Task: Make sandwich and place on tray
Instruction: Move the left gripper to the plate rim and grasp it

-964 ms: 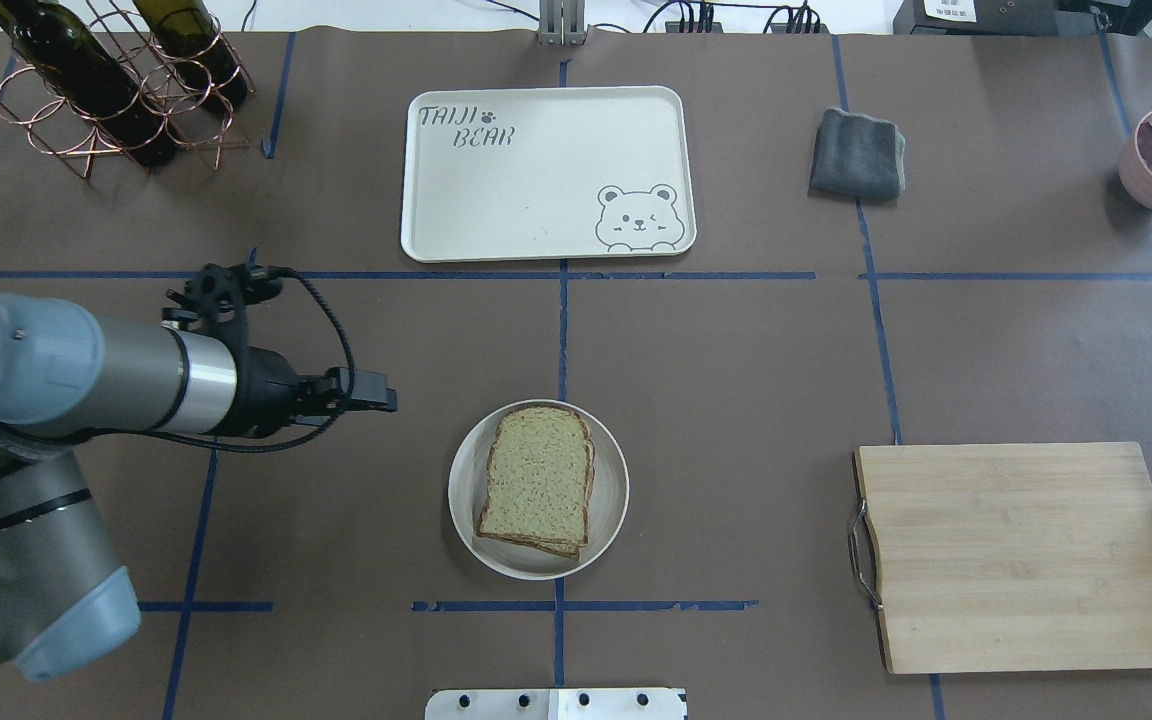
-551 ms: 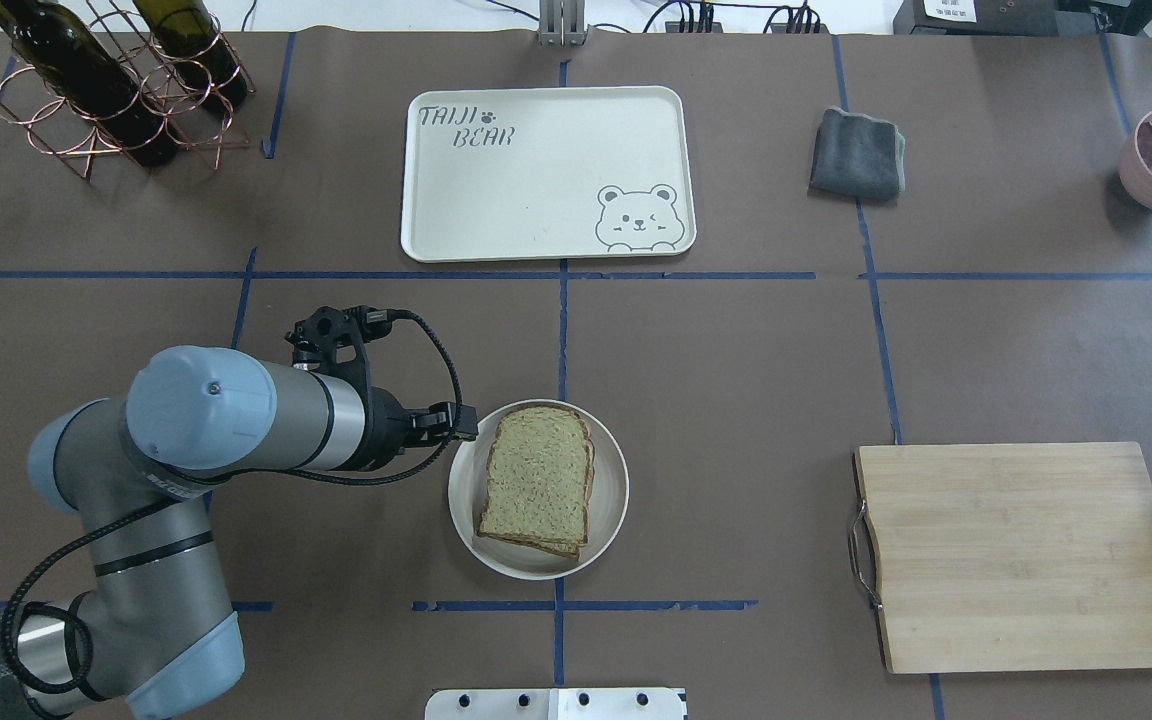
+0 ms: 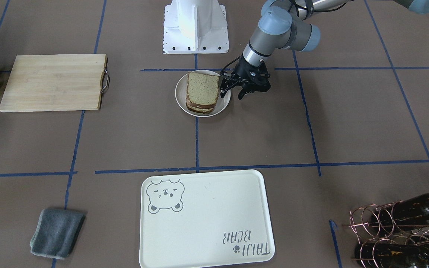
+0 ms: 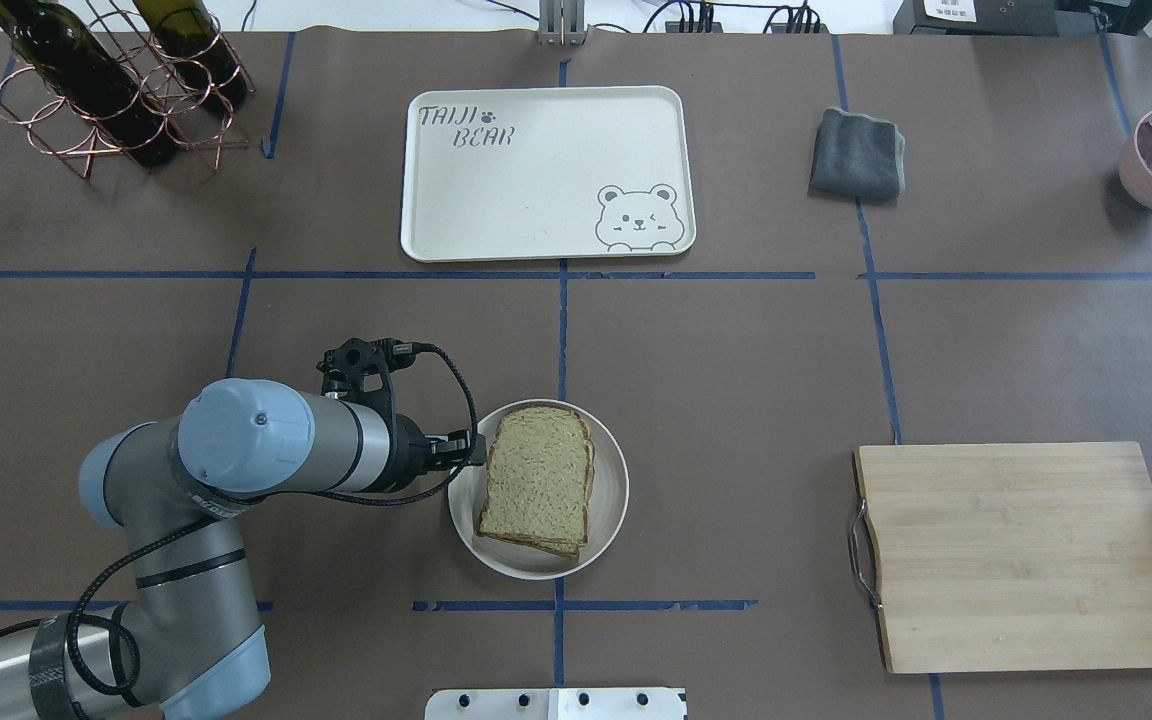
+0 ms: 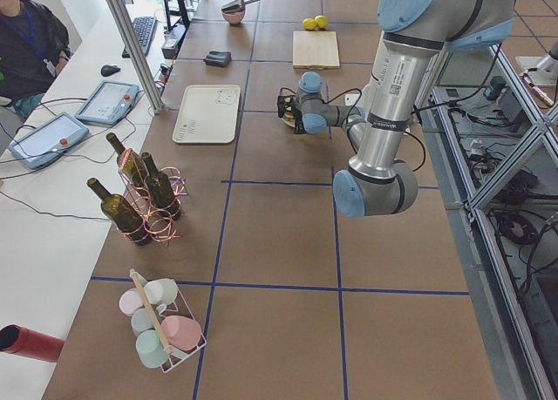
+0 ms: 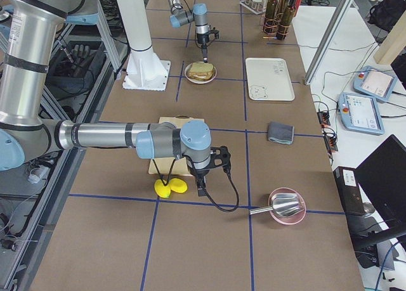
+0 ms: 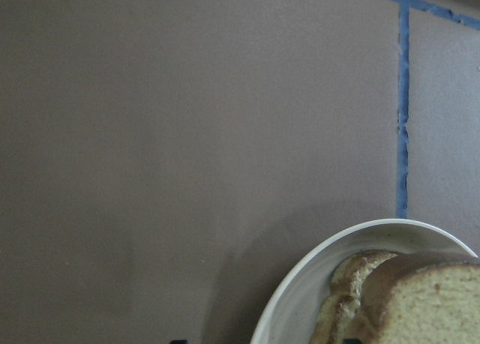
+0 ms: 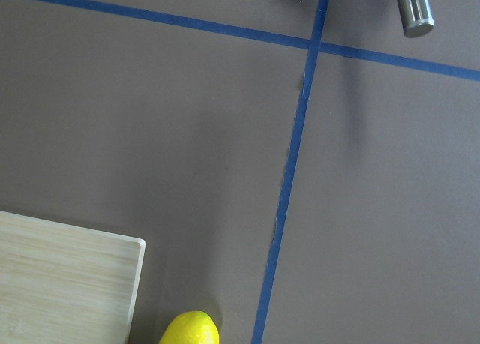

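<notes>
Lying stacked: tan, speckled, dark-crusted sandwich (image 4: 536, 480)

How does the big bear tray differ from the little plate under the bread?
The tray is rectangular and larger; the plate is round and smaller. The tray has a grey bear drawing; the plate is plain. The plate carries the sandwich; the tray carries no food. Both are whitish.

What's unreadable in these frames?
- Filling of the sandwich: the top slice covers it overhead, and it is too small in the front view.
- Whether the left pincer touches the plate: its fingertips are cut off in the left wrist view.
</notes>
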`<state>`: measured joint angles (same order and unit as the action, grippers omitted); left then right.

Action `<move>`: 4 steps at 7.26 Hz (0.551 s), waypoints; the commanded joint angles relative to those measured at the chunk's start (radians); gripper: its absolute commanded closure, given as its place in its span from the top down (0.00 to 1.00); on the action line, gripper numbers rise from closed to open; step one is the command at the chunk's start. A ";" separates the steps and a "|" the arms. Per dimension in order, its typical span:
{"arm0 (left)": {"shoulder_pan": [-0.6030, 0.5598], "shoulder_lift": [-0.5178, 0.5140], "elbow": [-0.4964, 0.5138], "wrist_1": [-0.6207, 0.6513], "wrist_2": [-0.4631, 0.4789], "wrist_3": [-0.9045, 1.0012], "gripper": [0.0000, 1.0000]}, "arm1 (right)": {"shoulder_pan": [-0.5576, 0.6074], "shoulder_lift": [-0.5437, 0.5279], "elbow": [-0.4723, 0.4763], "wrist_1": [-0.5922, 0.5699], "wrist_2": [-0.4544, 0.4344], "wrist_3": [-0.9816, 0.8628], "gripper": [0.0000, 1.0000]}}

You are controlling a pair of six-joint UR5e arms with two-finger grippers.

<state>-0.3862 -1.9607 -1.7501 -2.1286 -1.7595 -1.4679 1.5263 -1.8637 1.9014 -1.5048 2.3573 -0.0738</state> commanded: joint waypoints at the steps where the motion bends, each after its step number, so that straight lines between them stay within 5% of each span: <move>1: 0.027 -0.001 0.007 -0.013 0.000 0.000 0.45 | 0.000 0.000 -0.001 0.000 0.000 0.000 1.00; 2: 0.029 -0.001 0.006 -0.013 -0.001 0.000 0.33 | 0.000 0.000 0.001 0.000 0.000 0.000 1.00; 4: 0.029 0.000 0.006 -0.011 -0.006 0.003 0.25 | 0.000 0.001 -0.001 0.000 0.000 0.000 1.00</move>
<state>-0.3584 -1.9617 -1.7434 -2.1410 -1.7626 -1.4666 1.5263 -1.8629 1.9016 -1.5048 2.3577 -0.0736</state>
